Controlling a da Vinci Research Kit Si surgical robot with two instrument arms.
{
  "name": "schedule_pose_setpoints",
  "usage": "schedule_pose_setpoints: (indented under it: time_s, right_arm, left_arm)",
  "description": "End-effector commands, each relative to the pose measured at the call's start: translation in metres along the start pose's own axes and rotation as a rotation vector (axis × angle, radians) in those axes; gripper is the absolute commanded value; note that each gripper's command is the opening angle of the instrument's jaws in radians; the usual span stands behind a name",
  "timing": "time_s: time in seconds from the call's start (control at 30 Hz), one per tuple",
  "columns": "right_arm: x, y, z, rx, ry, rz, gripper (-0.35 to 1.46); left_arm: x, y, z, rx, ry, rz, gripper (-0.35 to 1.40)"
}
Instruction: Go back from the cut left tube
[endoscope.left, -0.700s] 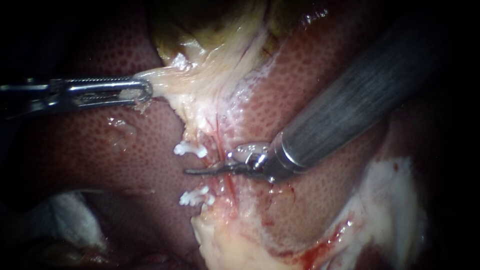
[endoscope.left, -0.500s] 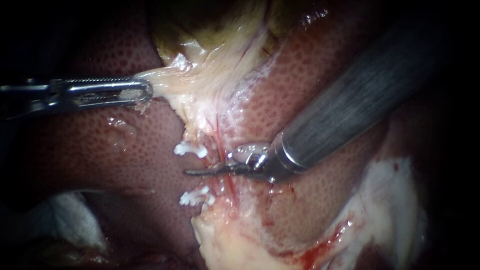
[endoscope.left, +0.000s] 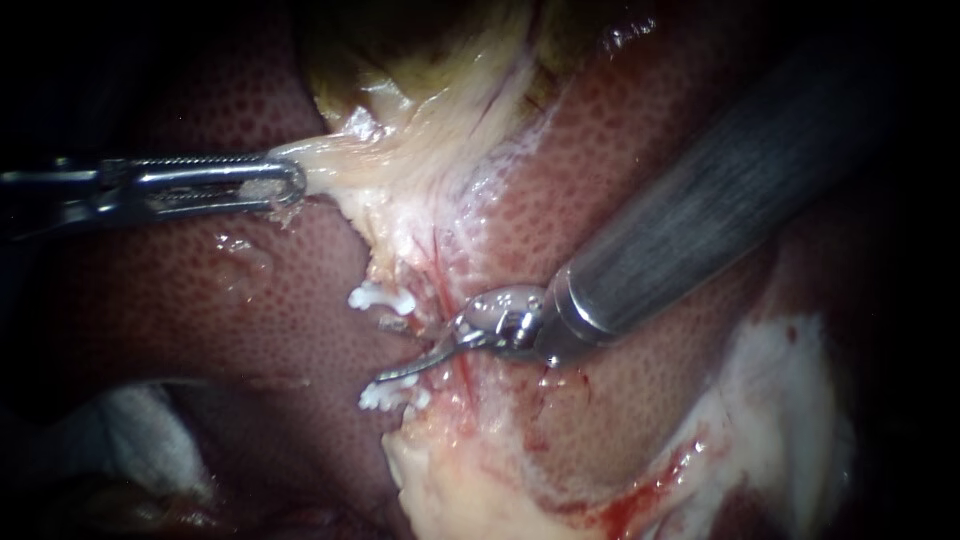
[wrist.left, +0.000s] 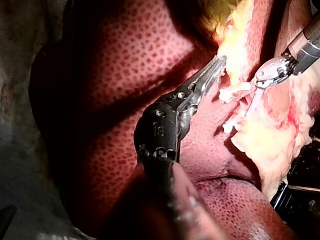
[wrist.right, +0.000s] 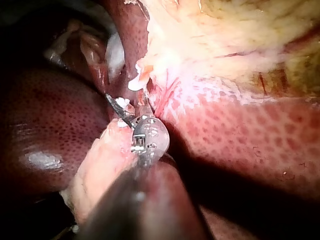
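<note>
The tissue band (endoscope.left: 400, 170) is laid down the middle of the liver (endoscope.left: 180, 300), below the gallbladder (endoscope.left: 420, 60). Its left edge is held in the pincer of the left instrument (endoscope.left: 292, 185), which is brought in from the left. On the band's left side the upper clip (endoscope.left: 380, 298) is set above the lower clip (endoscope.left: 392, 395). Between them the pincer of the right instrument (endoscope.left: 388, 350) is placed, with its shaft entering from the upper right.

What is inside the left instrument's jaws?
The left instrument has its jaws shut on a pale strand of tissue, pulled taut; how far in it reaches is hidden by the jaws.
</note>
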Motion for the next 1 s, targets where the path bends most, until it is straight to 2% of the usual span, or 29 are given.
schedule_pose_setpoints:
  time_s: [0.03,0.2,0.33,0.5,0.7,1.0]
  right_arm:
    - [0.0,-0.0001,0.0,0.0,0.0,-0.003,1.14]
    - [-0.0002,-0.0005,-0.0004,0.003,0.001,-0.029,1.28]
    - [-0.0008,-0.0015,-0.0013,0.007,0.003,-0.092,1.38]
    - [-0.0017,-0.0028,-0.0036,-0.033,0.013,-0.134,1.43]
    - [-0.0019,-0.0031,-0.0085,-0.086,0.015,-0.173,1.43]
    - [-0.0013,-0.0031,-0.0171,-0.17,0.006,-0.206,1.43]
  left_arm:
    - [0.0,0.0,0.0,0.0,0.0,0.0,-0.35]
    - [0.0,0.0,0.0,0.0,0.0,0.0,-0.35]
    - [0.0,0.0,0.0,0.0,0.0,0.0,-0.35]
    - [0.0,-0.0001,0.0001,0.0,0.0,0.0,-0.35]
    - [0.0,-0.0003,0.0002,0.001,0.0,0.0,-0.35]
    - [-0.0001,-0.0003,0.0003,0.002,0.001,0.0,-0.35]
